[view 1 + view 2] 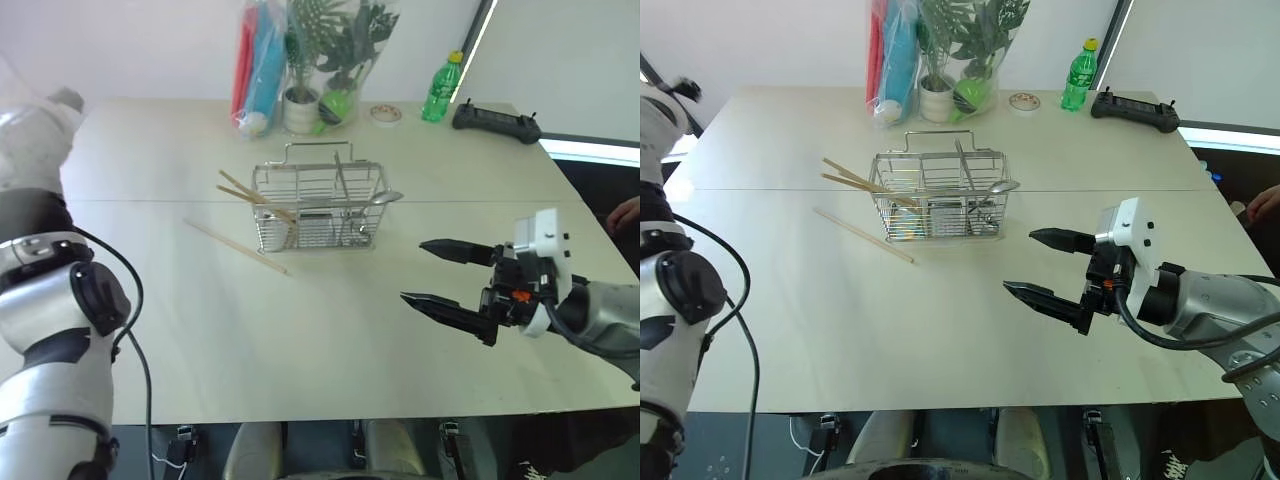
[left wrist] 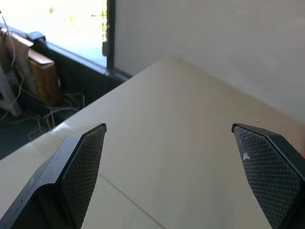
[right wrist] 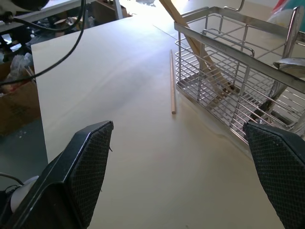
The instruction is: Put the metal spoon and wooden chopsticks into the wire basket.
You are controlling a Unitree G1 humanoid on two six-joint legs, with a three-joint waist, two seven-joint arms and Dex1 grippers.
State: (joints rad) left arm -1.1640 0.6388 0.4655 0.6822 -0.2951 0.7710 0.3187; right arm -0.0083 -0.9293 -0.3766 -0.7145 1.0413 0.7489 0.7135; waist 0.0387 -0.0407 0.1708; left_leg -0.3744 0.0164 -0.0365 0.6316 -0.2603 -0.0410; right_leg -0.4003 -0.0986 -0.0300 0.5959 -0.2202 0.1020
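Silver wire basket [image 1: 318, 208] on the tabletop [image 1: 300, 340], spoon [image 1: 378, 201] inside.
Two chopsticks [image 1: 255, 195] lean over its rim; one lies beside it. Right claw [image 1: 440, 275] and left claw [image 2: 167, 176] both gape wide, empty.

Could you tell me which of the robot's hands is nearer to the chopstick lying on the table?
Right. The open right hand hovers beyond the wire basket from the chopstick; the open left hand faces the table's far left edge.

Bright daylight from the window behind washes the far table [image 1: 150, 140] pale, glare blows out the window strip [image 1: 600, 150] and the wire basket [image 3: 228, 71] rim, shadows stay soft and faint, and the close black fingers [image 2: 83, 167] look sharp.
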